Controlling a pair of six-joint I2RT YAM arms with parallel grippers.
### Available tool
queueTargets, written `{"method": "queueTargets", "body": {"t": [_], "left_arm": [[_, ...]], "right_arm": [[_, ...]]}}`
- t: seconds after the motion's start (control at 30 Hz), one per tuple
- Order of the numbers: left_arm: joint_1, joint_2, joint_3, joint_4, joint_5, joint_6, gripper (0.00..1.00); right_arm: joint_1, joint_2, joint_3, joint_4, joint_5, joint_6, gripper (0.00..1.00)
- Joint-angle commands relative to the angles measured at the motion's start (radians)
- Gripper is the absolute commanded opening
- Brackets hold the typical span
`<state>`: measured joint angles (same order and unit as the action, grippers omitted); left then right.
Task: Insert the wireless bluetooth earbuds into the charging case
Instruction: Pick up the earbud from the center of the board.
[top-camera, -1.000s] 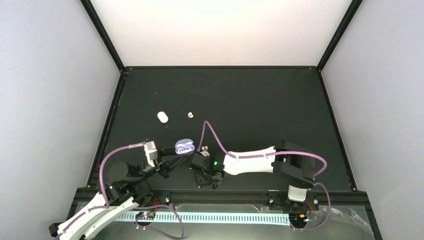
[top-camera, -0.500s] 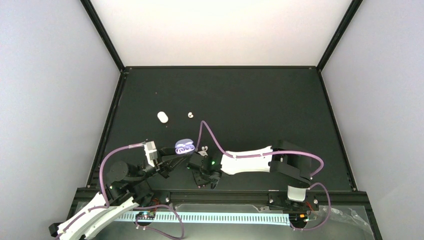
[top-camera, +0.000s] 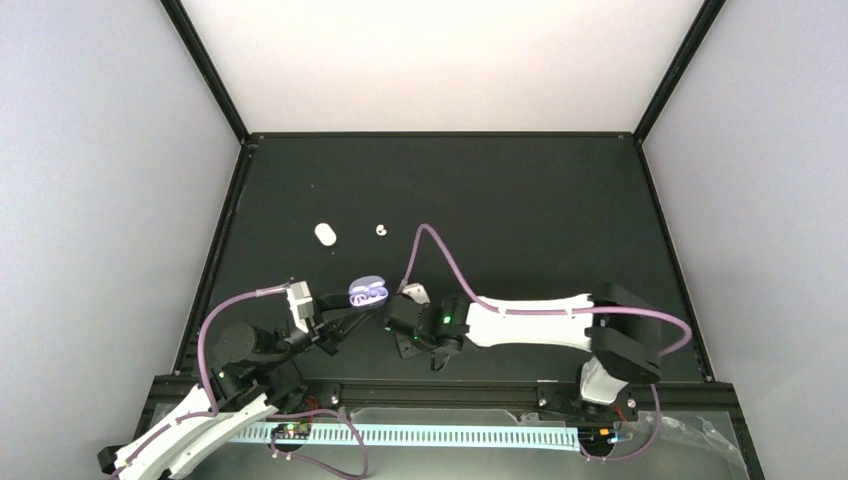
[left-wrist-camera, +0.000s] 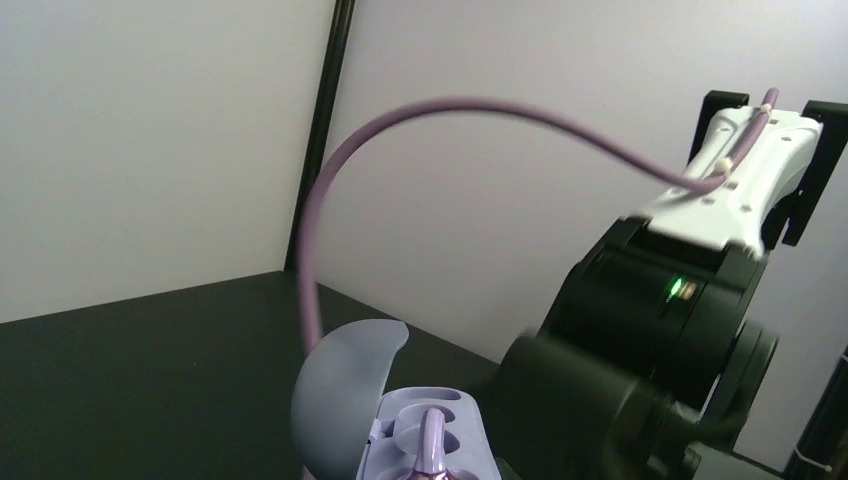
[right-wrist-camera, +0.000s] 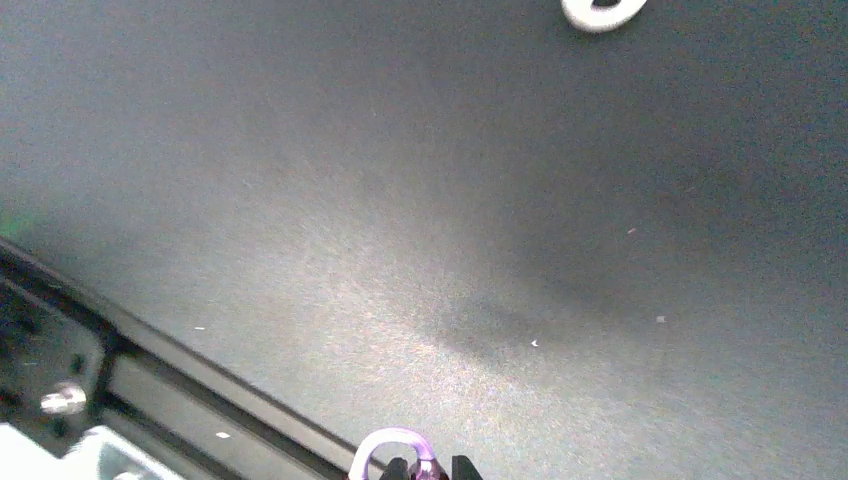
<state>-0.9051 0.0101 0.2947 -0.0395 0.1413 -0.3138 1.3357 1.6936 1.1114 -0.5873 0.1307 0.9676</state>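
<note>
Top camera looks down on the whole bench (top-camera: 520, 220) from behind. Left wrist looks level, sharing the near charging case (top-camera: 367, 293). Right wrist skims the bench closely.

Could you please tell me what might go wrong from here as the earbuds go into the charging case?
The right tool pinches the tiny lilac hook-shaped earbud at its very tip, so the bud could slip or twist out. The open lilac plastic charging case sits in the left tool, right beside the right tool; a bump might tilt it. A white curled earbud lies loose on the black tabletop and might get swept aside.
</note>
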Motion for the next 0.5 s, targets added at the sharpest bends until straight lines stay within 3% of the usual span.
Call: {"method": "queueTargets", "body": {"t": [0.0,0.27,0.47], "left_arm": [[-0.007,-0.147,0.025,0.007,-0.029,0.012,0.02],[-0.007,-0.009,0.010,0.201,-0.047,0.056,0.01],[-0.007,0.231,0.033,0.450,-0.034,0.109,0.02]], "right_arm": [[-0.004,-0.149,-0.003,-0.073,0.157,-0.010,0.06],[-0.020,-0.438,0.057,-0.224,0.483,-0.083,0.01],[-0.020,-0.623,0.095,-0.149,0.743,-0.275,0.01]]}}
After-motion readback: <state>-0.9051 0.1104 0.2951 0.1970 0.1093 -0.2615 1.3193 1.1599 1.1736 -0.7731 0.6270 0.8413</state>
